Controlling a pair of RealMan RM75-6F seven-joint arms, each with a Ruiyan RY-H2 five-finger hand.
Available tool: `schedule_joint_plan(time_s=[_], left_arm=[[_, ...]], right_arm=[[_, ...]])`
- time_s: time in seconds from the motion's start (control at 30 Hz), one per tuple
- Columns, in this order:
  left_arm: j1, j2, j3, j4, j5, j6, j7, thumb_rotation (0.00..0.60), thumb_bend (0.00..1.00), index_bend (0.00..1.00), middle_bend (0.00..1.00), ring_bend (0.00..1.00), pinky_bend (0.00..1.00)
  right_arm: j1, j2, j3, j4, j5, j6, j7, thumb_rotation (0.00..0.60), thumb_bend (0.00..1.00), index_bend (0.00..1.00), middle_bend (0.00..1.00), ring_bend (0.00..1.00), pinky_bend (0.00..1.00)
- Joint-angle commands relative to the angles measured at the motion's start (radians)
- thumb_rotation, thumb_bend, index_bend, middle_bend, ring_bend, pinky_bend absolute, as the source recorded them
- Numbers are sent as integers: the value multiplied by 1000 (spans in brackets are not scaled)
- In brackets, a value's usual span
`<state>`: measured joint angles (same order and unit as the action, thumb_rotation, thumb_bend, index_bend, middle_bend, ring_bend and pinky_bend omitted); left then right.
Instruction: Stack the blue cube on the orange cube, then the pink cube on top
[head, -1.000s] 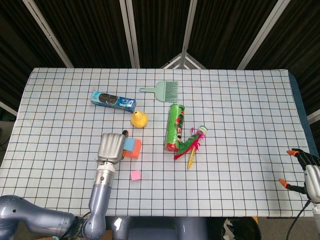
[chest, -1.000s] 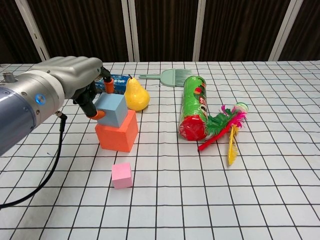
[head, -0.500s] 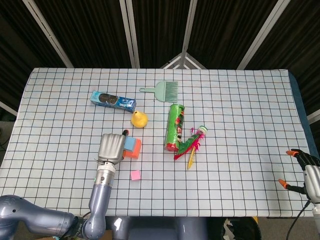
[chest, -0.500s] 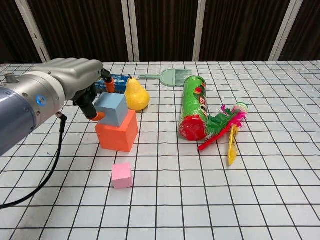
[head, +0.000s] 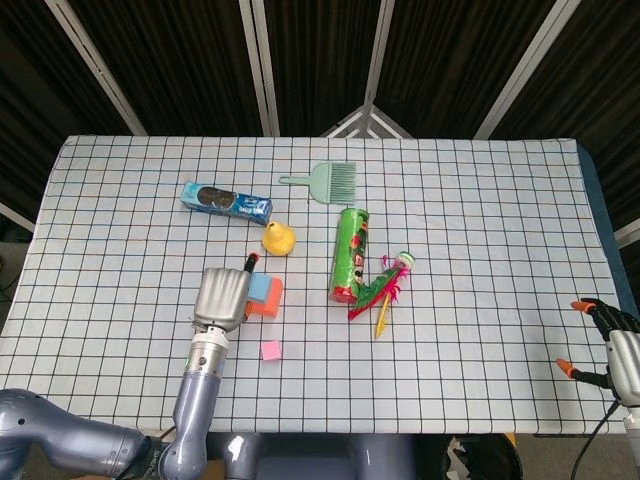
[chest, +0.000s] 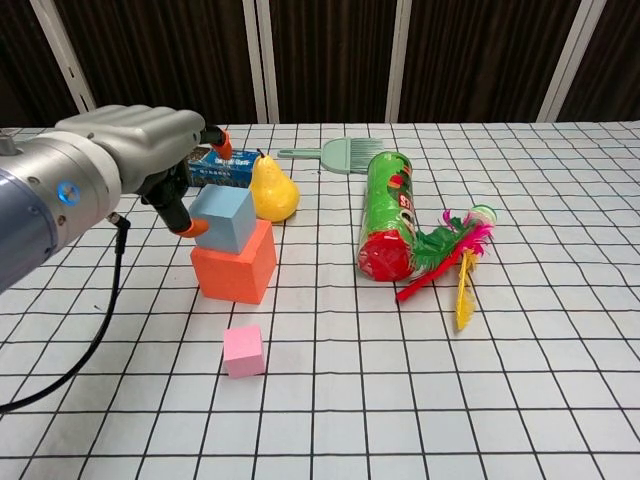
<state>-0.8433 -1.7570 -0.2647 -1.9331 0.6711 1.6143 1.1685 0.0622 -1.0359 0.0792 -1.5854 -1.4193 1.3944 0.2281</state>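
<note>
Left robot hand sits beside the blue cube, fingers spread, one fingertip near its side, gripping nothing. Blue cube rests on the orange cube: step one appears complete. Pink cube remains on the counter, unstacked.

The left hand had a smooth silver-grey shell with orange-tipped fingers. Its forearm was glossy blue-grey, bore a small glowing blue dot, and trailed a thin black cable. The right hand looked dark, also with orange fingertips, above a pale grey wrist.
</note>
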Motion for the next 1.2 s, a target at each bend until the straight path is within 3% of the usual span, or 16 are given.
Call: schedule_joint_plan(time_s=[0.03, 0.3, 0.4, 0.53, 0.83, 1.2], left_arm=[[21, 56, 24, -127, 78, 47, -4, 600, 324, 185, 826, 722, 877], [104, 181, 174, -396, 296, 162, 14, 600, 322, 212, 825, 722, 877], [148, 203, 260, -423, 346, 184, 16, 600, 319, 217, 826, 724, 878], [197, 216, 335, -403, 347, 167, -20, 600, 317, 230, 827, 728, 881], [200, 196, 319, -246, 221, -6, -86, 600, 318, 235, 829, 729, 882], [227, 75, 354, -141, 213, -28, -29, 600, 294, 251, 842, 735, 895]], right_arm=[[-1, 0, 0, -1, 0, 3, 1, 600, 170, 251, 202, 194, 179], [-6, 3, 2, -6, -1, 13, 1, 600, 169, 251, 202, 194, 177], [-6, 3, 2, -7, 0, 13, 3, 600, 169, 251, 202, 194, 177], [-5, 3, 2, -6, 1, 10, 3, 600, 171, 251, 202, 194, 177], [-1, 1, 3, -4, 9, -1, -2, 600, 170, 251, 202, 194, 177], [4, -2, 0, -4, 5, -9, -10, 600, 169, 251, 202, 194, 175]])
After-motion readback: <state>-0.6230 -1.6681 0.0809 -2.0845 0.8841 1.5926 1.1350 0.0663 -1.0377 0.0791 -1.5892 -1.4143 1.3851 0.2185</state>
